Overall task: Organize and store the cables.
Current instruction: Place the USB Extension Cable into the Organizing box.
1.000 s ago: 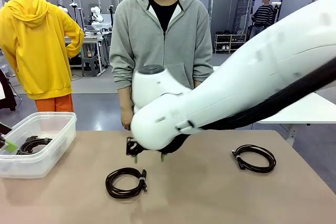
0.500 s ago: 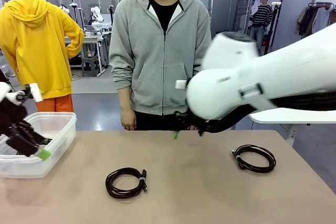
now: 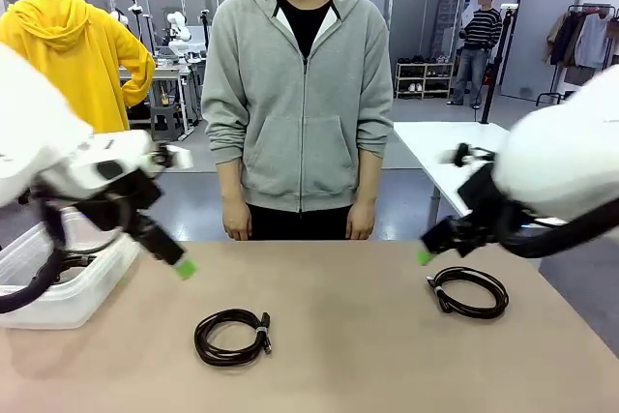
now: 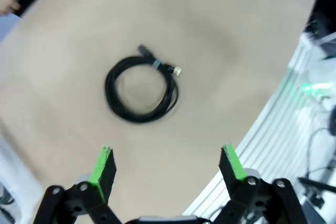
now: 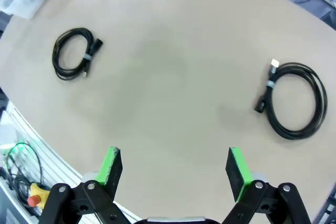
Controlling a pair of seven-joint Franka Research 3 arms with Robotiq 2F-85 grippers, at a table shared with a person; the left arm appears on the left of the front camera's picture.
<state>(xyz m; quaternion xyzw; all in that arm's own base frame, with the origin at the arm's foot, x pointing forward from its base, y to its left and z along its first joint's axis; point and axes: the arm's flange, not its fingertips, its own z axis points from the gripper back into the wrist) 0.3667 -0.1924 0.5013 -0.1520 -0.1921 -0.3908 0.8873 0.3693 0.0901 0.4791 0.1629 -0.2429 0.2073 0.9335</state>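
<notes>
Since the right arm has drawn back to its side and the left has moved in from the box — left gripper, right gripper, each spread wide, empty — centre coil and right coil remain unstored.

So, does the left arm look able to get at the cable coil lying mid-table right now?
Probably yes. The left gripper hangs open above the table, and the cable coil lies flat ahead of it, in line between its fingers, with nothing in the way.
</notes>
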